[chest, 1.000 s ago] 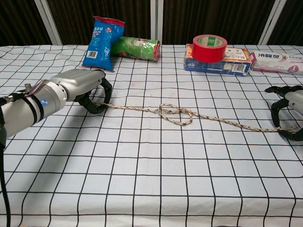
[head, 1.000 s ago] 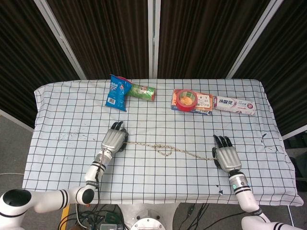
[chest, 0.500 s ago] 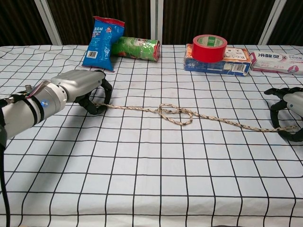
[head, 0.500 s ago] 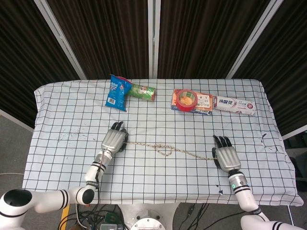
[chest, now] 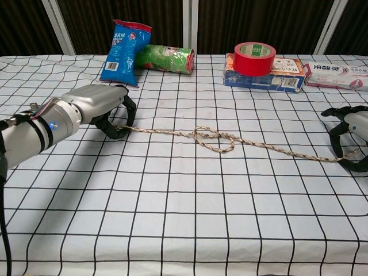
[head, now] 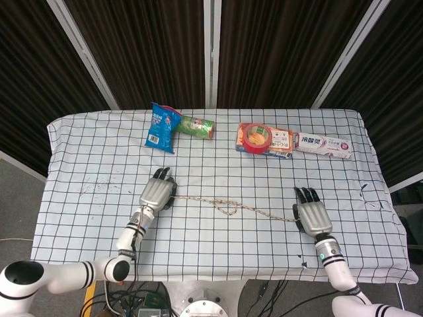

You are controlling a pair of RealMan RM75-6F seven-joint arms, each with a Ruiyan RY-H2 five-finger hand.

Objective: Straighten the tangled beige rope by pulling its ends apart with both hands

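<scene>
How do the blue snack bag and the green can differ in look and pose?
The blue bag is flat and crinkled, while the green can is a smooth cylinder. The bag is propped up, leaning against the can's end; the can lies on its side. In the chest view the bag rises higher than the can. Both sit at the far side of the table, touching each other, well behind the rope.

head: high, looking down, far | chest: low, forward, near | shared: table [head: 86, 165]
</scene>
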